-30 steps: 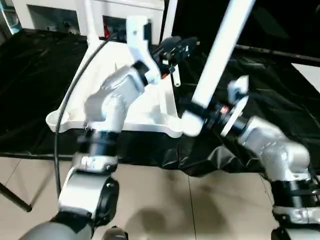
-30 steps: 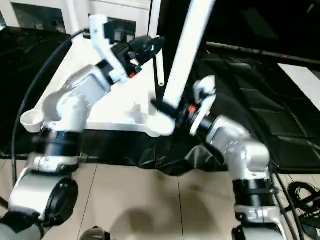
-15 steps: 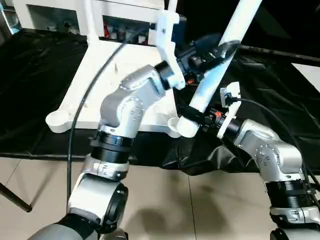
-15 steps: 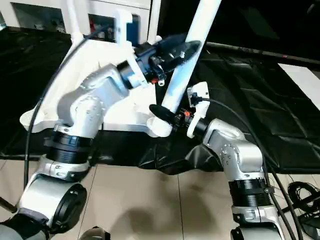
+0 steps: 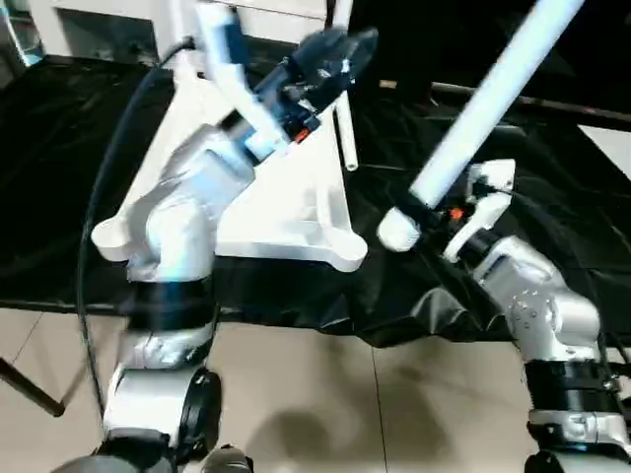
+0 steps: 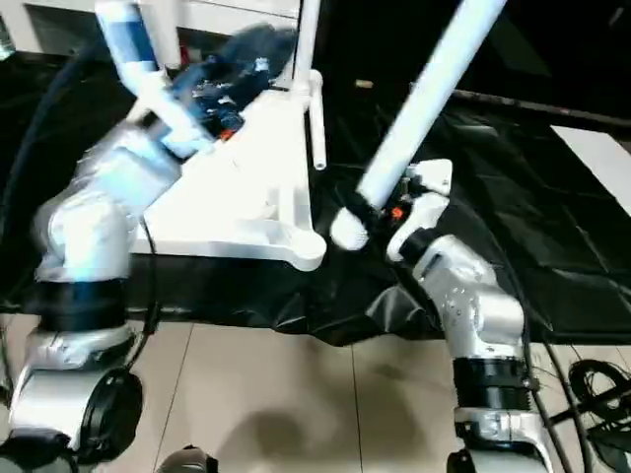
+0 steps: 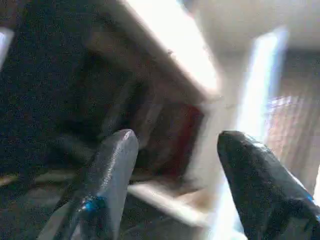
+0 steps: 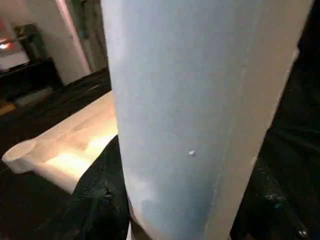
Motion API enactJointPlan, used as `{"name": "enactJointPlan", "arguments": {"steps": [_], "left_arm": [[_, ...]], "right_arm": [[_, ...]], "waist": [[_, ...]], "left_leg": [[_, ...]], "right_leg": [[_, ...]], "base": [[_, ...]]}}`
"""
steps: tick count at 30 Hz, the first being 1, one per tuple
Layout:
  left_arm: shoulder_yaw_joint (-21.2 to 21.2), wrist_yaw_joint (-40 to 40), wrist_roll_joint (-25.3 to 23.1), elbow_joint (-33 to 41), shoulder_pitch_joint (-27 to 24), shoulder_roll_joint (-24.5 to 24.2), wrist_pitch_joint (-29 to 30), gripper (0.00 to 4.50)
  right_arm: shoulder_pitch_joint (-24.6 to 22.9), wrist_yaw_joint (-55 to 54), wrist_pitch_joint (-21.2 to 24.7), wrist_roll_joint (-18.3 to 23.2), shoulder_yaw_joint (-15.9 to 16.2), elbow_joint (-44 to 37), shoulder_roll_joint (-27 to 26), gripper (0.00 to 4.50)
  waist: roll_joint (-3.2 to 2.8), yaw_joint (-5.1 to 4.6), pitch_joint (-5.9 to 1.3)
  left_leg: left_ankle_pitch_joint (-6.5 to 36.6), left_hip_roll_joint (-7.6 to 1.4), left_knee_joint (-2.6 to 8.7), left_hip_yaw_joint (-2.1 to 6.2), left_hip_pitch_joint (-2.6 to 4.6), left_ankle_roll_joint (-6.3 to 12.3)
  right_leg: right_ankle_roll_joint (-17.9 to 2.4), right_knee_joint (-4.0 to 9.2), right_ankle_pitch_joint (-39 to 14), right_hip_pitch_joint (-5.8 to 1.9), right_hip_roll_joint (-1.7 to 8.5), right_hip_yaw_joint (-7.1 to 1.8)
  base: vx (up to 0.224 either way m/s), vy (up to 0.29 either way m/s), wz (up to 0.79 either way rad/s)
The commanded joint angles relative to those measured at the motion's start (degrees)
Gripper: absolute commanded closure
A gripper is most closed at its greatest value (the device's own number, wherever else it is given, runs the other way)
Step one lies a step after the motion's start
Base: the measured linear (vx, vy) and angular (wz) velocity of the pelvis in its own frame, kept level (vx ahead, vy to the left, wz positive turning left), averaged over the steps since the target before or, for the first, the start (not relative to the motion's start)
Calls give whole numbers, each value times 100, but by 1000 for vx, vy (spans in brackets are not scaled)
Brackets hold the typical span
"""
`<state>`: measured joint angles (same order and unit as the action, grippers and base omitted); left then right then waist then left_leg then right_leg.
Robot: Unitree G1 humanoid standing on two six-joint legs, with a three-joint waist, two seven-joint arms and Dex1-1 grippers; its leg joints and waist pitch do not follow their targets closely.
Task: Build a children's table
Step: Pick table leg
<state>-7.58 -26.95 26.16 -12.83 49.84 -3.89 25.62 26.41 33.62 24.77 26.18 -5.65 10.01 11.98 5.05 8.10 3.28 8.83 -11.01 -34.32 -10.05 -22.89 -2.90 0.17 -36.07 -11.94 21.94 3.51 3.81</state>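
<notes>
A: One leg (image 5: pixel 490 103) in hand. Our right gripper (image 5: pixel 434 210) is clenched on it near the flared end, shaft slanting up and away. The tabletop (image 5: pixel 286 192) lies underside up on the black-covered desk (image 5: pixel 59 177), its near-right corner socket (image 5: pixel 345 251) at the desk's front edge, just beside the flared end but apart from it.

B: And the left gripper (image 7: pixel 175 165)?

A: Released, fingers spread with nothing between them, held up over the tabletop's far part. A second leg (image 5: pixel 343 138) lies beside the tabletop's right edge.

B: So we judge the step to be seating the held leg in that near-right socket.

A: Agreed. To do it well, we should bring the leg more upright before lowering, so the end meets the socket squarely, not at a slant. The left gripper could steady the tabletop rim, since a sideways push may slide it along the desk's front edge.
</notes>
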Motion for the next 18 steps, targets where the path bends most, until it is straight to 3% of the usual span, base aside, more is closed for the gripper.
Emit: {"name": "enactJointPlan", "arguments": {"steps": [1, 2, 5, 8, 9, 10, 12, 13, 14, 18], "left_arm": [[254, 148, -349, -342, 157, 59, -169, 148], [277, 180, -347, -398, 199, 81, -143, 148], [674, 160, -526, -660, 408, 188, -176, 148], [753, 68, -468, -616, 438, 251, -142, 148], [772, -103, -439, -596, 460, 327, -183, 148], [827, -269, -402, -535, 453, 389, -178, 148], [943, -408, -410, -495, 435, 486, -201, 148], [943, -408, -410, -495, 435, 486, -201, 148], [1006, -435, -416, -498, 431, 538, -231, 148], [1201, -544, -416, -369, 317, 587, -274, 148]], "right_arm": [[-35, 52, -40, -83, 36, -115, 46, 259], [-28, 66, -36, -90, 70, -111, 25, 259], [-75, 124, -29, -232, 335, -149, -15, 259], [-113, 130, -47, -284, 412, -159, -16, 259], [-137, 138, -76, -320, 464, -143, 5, 259], [-159, 146, -90, -336, 491, -136, 15, 259], [-187, 157, -83, -337, 509, -146, 11, 259], [-187, 157, -83, -337, 509, -146, 11, 259], [-197, 160, -78, -343, 519, -154, 7, 259], [-180, 139, -89, -356, 507, -136, 0, 259]], "waist": [[-76, -27, -376], [-108, -18, -379], [-97, -21, -398], [-108, -6, -408], [-148, 10, -413], [-118, 4, -413], [-119, 7, -419], [-77, -1, -418], [-105, 2, -411], [-114, -11, -396]], "left_leg": [[1480, -263, 472, 118, 219, -439], [1507, -269, 466, 125, 232, -482], [1332, -267, 456, 115, 213, -479], [1125, -262, 431, 103, 198, -392], [1040, -266, 425, 106, 198, -366], [973, -259, 418, 95, 191, -332], [920, -262, 417, 94, 194, -297], [911, -261, 414, 88, 190, -280], [944, -261, 416, 90, 193, -255], [1156, -277, 431, 95, 201, -268]], "right_leg": [[-513, 523, -1363, -209, 506, -280], [-545, 516, -1365, -193, 524, -284], [-741, 468, -866, -200, 513, -282], [-943, 421, -414, -221, 522, -278], [-1010, 398, -232, -227, 521, -277], [-1064, 399, -89, -242, 514, -273], [-1123, 380, 33, -251, 509, -269], [-1133, 385, 42, -255, 508, -271], [-1158, 384, -5, -256, 519, -272], [-1117, 431, -380, -251, 527, -277]], "base": [[0, 0, 0], [0, 0, 0], [0, 0, 0], [0, 0, 0], [0, 0, 0], [0, 0, 0], [0, 0, 0], [0, 0, 0], [0, 0, 0], [0, 0, 0]]}}
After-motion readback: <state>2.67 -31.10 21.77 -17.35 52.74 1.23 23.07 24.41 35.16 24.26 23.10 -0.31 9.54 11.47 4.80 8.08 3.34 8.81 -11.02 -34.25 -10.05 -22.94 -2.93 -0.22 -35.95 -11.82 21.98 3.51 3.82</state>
